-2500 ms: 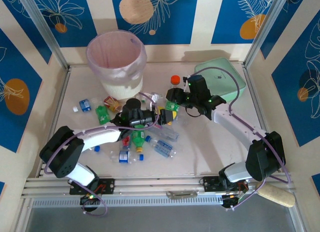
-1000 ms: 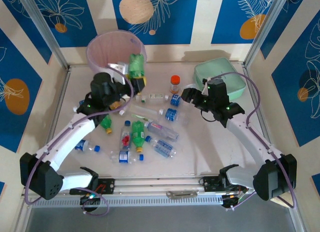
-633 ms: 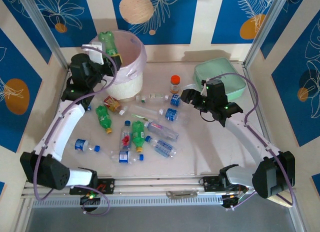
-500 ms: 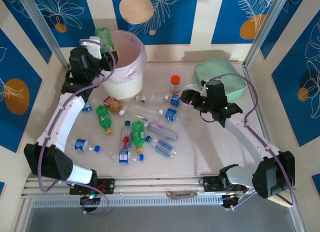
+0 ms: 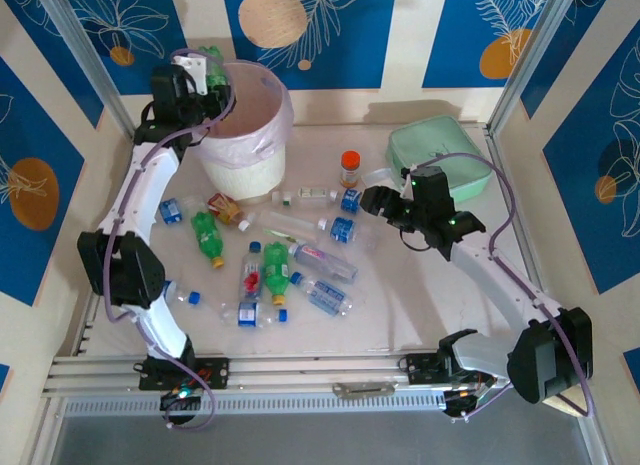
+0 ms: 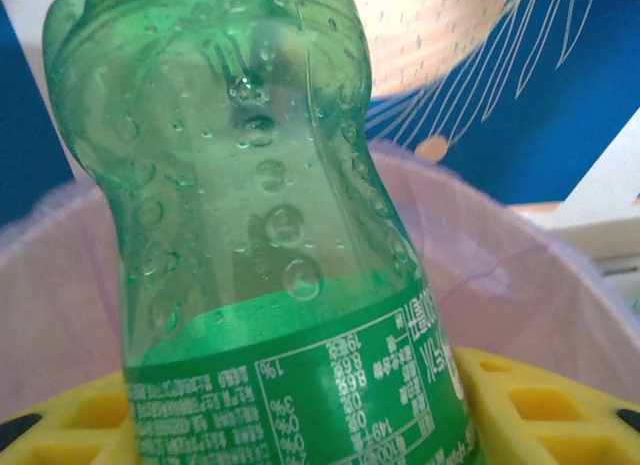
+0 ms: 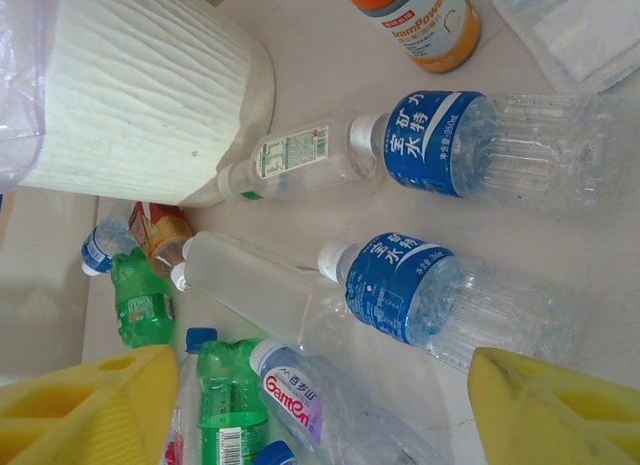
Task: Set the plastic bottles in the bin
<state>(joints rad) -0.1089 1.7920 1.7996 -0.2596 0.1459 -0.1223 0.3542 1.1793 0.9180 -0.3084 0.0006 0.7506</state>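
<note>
My left gripper (image 5: 203,73) is raised at the far-left rim of the bin (image 5: 245,135) and is shut on a green bottle (image 5: 210,60). In the left wrist view that green bottle (image 6: 250,215) stands between my yellow fingers (image 6: 535,405), with the bin's pink liner (image 6: 530,295) behind it. My right gripper (image 5: 374,201) hangs open over the table with nothing in it. Between its yellow fingers (image 7: 90,410) lie blue-labelled clear bottles (image 7: 440,295), and another blue-labelled one (image 7: 470,145) lies farther on. Several more bottles (image 5: 276,270) lie scattered in the middle of the table.
A short orange bottle with a red cap (image 5: 350,168) stands behind the pile. A mint-green case (image 5: 445,155) lies at the back right, beside my right arm. Metal frame posts and blue patterned walls enclose the table. The bin's white wall (image 7: 140,95) rises left of the bottles.
My left arm has swung the green bottle from in front of the bin up to its far-left rim. My right gripper has hardly moved.
</note>
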